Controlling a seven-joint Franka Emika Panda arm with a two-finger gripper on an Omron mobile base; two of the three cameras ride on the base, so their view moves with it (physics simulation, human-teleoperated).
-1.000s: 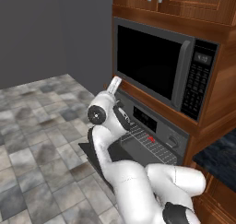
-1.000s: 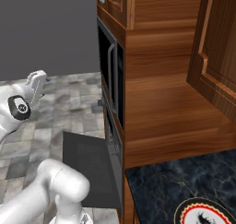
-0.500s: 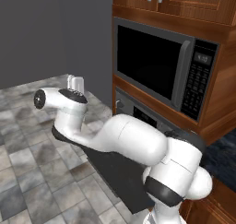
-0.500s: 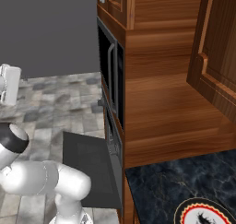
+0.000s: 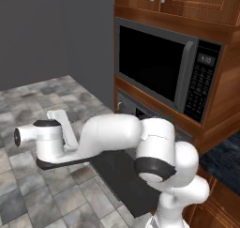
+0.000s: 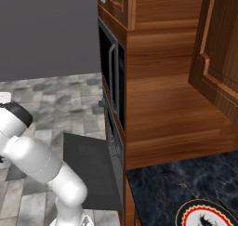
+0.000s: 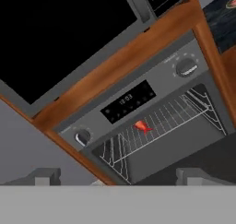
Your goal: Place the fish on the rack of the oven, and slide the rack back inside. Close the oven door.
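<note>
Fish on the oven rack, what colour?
Bright red-orange fish, lying on the silvery wire rack; clearest in the hand view.

One fish (image 7: 142,126), one rack (image 7: 156,122), one oven (image 7: 138,109) with two knobs (image 7: 186,68), one microwave (image 5: 166,72).
</note>
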